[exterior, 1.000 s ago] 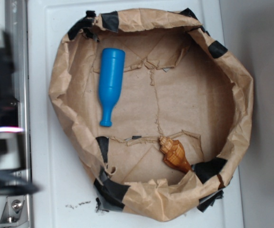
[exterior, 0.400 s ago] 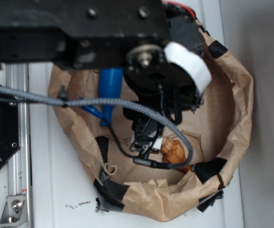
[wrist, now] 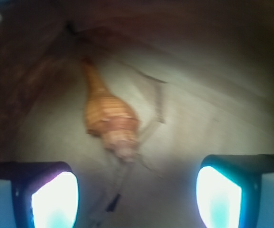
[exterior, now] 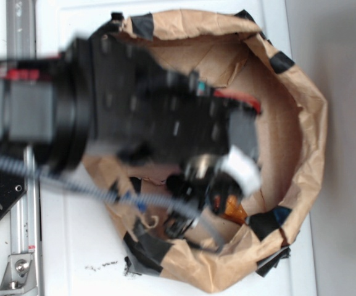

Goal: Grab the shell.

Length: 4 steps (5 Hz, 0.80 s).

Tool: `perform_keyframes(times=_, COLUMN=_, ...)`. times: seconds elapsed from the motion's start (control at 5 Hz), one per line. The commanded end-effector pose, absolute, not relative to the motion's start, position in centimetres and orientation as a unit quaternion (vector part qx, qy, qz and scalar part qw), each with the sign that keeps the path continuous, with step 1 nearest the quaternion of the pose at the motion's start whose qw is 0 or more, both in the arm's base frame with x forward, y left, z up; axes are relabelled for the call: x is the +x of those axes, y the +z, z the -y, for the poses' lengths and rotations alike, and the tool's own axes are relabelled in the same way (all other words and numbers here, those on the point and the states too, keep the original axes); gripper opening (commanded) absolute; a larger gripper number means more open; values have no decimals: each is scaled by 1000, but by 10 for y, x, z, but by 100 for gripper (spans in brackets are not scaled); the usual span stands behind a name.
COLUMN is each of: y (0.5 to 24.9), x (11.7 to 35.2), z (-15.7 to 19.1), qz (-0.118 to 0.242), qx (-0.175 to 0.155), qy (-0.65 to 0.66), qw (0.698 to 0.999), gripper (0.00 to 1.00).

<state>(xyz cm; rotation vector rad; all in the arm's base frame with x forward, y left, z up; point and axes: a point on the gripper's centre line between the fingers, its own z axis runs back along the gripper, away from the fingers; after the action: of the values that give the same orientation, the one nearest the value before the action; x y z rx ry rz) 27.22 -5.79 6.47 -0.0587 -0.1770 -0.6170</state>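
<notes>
Shell (wrist: 109, 118) lying on the brown paper liner (exterior: 292, 123) near its taped lower rim; tool (wrist: 137, 190) above it, fingers (wrist: 53, 197) spread wide, not touching.

Fingers (wrist: 53, 197) wide apart, empty

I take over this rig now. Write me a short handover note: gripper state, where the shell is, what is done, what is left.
Gripper: open, holding nothing; both fingers frame the bottom of the wrist view.
Shell: lying on the brown paper ahead of the fingers, apart from them, left of the gap's centre.
Done: the arm is over the paper nest, near the shell.
Left: centre on the shell, lower, close, lift.
</notes>
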Motion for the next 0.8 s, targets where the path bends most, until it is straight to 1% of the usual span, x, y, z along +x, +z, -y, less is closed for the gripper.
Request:
perform_keyframes(times=0.0, y=43, x=285, z=94, qz=92, qx=-12, qy=-337, qw=937, gripper=100)
perform_keyframes(times=0.2, y=36, x=284, z=104, qz=91, qx=-2, qy=-323, qw=942, gripper=0)
perform_keyframes(times=0.4, y=58, x=278, z=101, qz=124, qx=-8, qy=-299, qw=946, gripper=0)
perform_keyframes(times=0.6, y=108, x=281, z=80, qz=174, qx=17, qy=-232, qw=957, gripper=0)
